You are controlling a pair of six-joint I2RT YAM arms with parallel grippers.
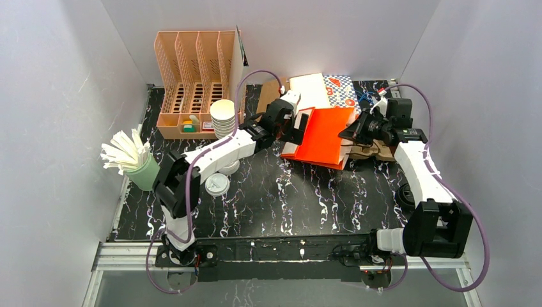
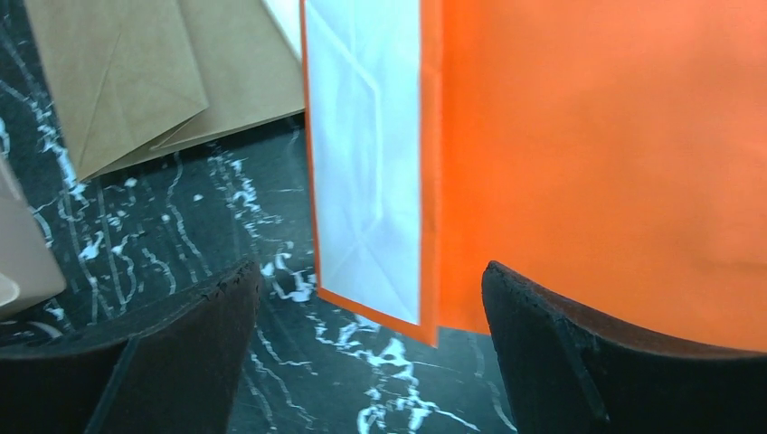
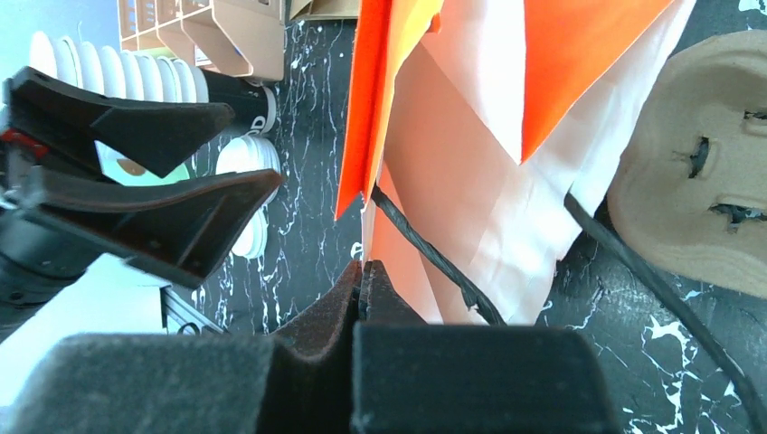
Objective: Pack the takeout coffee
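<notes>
An orange paper bag with a white inside is held up above mid-table. My right gripper is shut on the bag's open rim, next to its black cord handle. My left gripper is open, with its jaws on either side of the bag's bottom corner, not touching it. It also shows in the right wrist view. A dark cup and a white lid show behind the left fingers. In the top view the white cups are plainly visible beside the left arm.
A peach file organizer and a stack of white cups stand back left. A green cup of white sticks stands at the left edge. A loose white lid lies near it. Brown bags, a printed box and a pulp cup carrier surround the orange bag.
</notes>
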